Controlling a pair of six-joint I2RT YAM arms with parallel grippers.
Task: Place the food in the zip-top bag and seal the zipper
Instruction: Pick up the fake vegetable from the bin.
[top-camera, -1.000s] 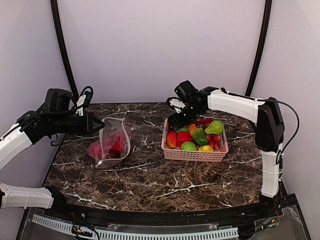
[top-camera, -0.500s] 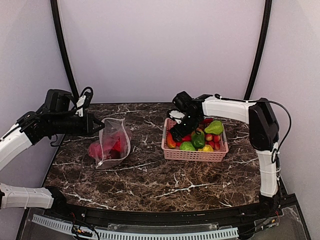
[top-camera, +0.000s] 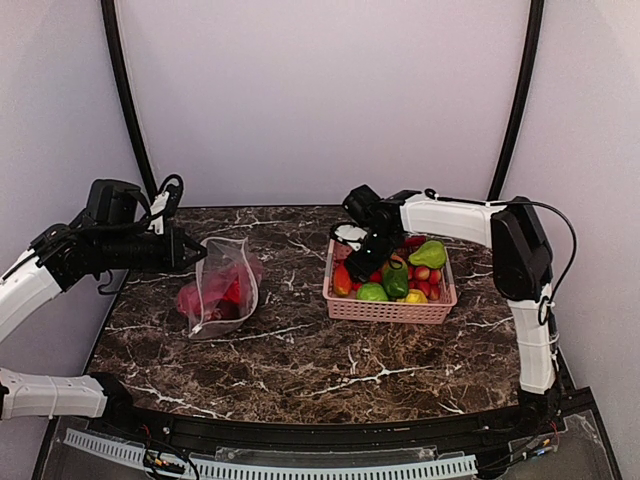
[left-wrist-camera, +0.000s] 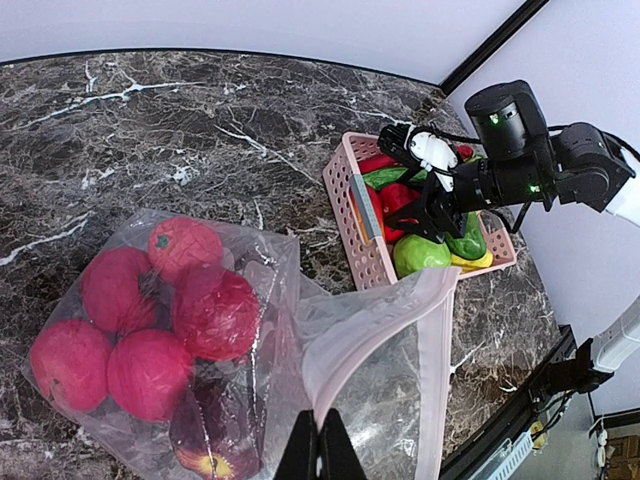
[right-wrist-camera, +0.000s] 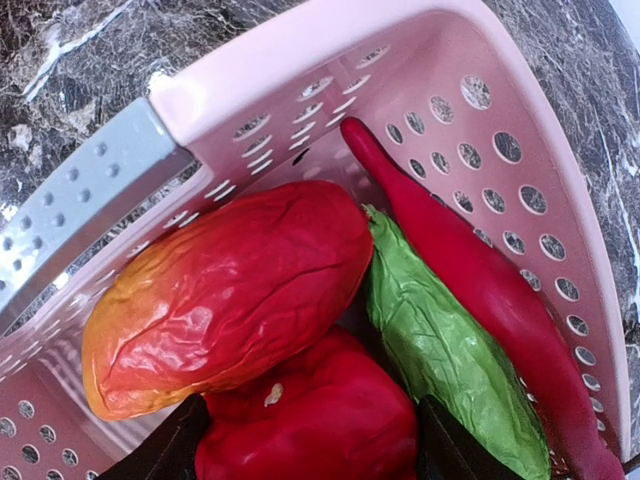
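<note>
Red food (right-wrist-camera: 310, 420), between right gripper (right-wrist-camera: 305, 455) jaws, in basket (right-wrist-camera: 300, 60)

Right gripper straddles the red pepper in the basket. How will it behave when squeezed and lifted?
The red pepper looks glossy and rounded, so it may slip from the right gripper. It sits wedged against the mango and a green vegetable, so lifting might drag those. Its plastic sheen suggests it's light.

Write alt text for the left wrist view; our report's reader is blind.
The left gripper pinches the open mouth of a clear bag holding red toy fruits. Beyond, on the marble table, the right gripper reaches into a full pink basket.
</note>
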